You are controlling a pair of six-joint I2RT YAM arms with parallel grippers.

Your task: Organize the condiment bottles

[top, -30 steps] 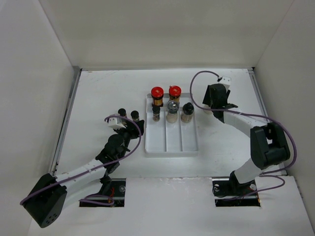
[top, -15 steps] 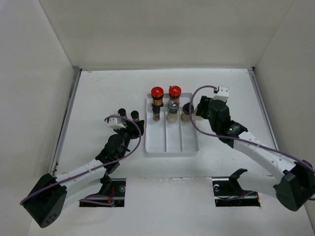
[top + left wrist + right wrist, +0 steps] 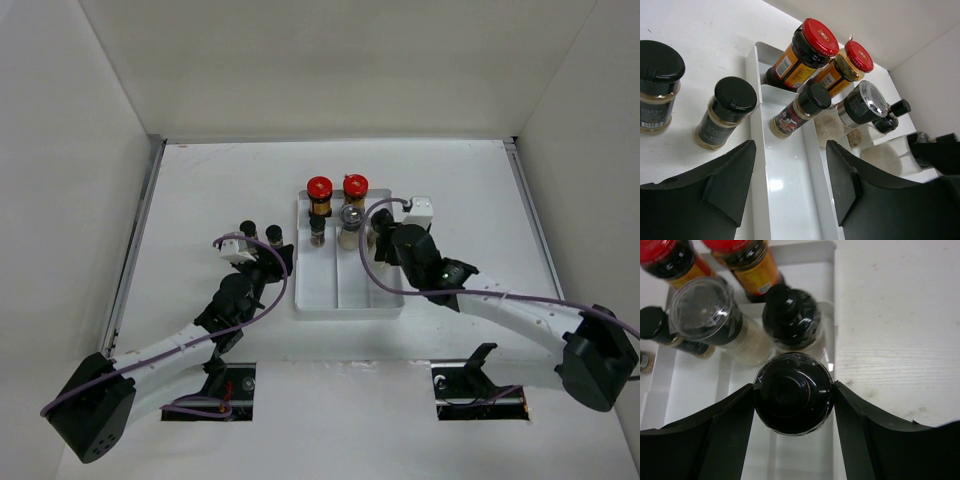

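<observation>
My right gripper [image 3: 792, 395] is shut on a black-capped jar [image 3: 792, 390] and holds it over the right compartment of the white tray [image 3: 350, 292], just in front of another black-capped jar [image 3: 792, 320]. In the top view the right gripper [image 3: 383, 246] partly hides both. Two red-lidded amber jars [image 3: 319, 192] [image 3: 354, 190] stand at the tray's far end, with a small dark jar [image 3: 317, 231] and a clear-lidded grinder [image 3: 349, 226] before them. My left gripper [image 3: 790, 172] is open and empty at the tray's left edge. Two black-capped jars [image 3: 660, 85] [image 3: 725, 112] stand on the table to its left.
The tray's near half [image 3: 790, 200] holds nothing. White walls enclose the table on the left, back and right. The right arm's purple cable [image 3: 372, 262] loops over the tray's right side.
My right gripper has swung left and nearer, from the table right of the tray to over the tray's right compartment, carrying the jar. The left arm has not moved.
</observation>
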